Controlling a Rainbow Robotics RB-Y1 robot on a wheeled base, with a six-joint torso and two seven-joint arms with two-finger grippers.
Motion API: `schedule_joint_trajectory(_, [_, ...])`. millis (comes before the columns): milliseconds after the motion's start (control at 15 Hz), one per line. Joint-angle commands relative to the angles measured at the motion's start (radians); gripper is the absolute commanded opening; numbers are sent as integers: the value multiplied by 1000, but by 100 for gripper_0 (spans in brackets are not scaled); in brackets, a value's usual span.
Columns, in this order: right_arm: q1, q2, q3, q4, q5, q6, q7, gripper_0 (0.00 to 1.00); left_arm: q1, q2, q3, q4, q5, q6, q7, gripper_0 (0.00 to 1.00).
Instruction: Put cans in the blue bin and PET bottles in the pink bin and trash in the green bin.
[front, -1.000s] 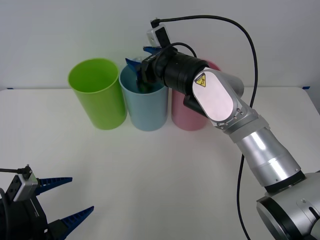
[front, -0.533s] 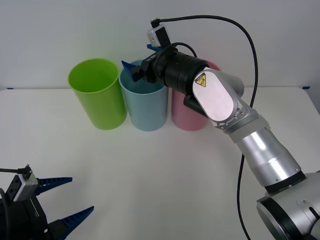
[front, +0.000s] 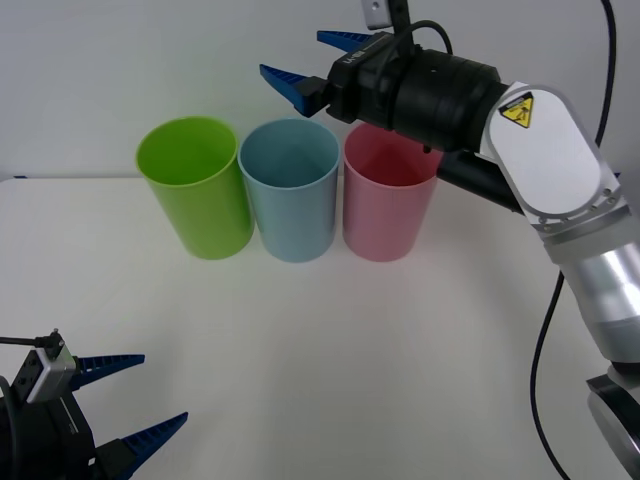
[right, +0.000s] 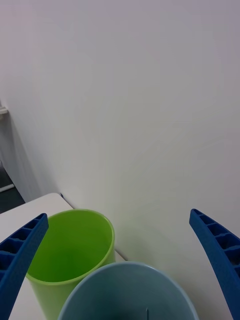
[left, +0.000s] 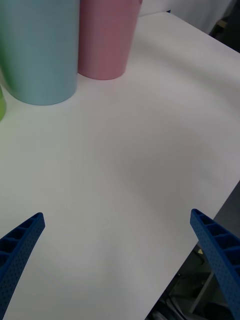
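Green bin (front: 193, 187), blue bin (front: 290, 190), pink bin (front: 388, 193): upright, touching row on table.

Front view: high, looking down at white tabletop (front: 330, 340). Both wrist views share tall light-blue plastic bin (front: 290, 190) (right: 125, 295) (left: 40, 50).

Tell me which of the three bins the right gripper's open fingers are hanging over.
The blue bin, the middle one of the row. The right gripper hangs open above its rim, with the green bin on one side and the pink bin on the other.
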Motion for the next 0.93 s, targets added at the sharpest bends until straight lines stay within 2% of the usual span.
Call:
schedule_joint_trajectory(67, [169,-86,-60,-191,-90,-2,11,96,0,0,0,0,0,0,0,100])
schedule_joint_trajectory(200, [291,-108,-133,-307,-134,-28,27,96,0,0,0,0,0,0,0,100])
schedule_joint_trajectory(333, [425,-97,-250,-422,-176,-103,48,96,0,0,0,0,0,0,0,100])
schedule_joint_trajectory(400, [503,-88,-316,-475,-217,-141,102,96,0,0,0,0,0,0,0,100])
schedule_joint_trajectory(667, [727,-53,-501,-507,-441,-301,352,96,0,0,0,0,0,0,0,100])
schedule_joint_trajectory(933, [911,-11,-612,-505,-558,-430,539,99,0,0,0,0,0,0,0,100])
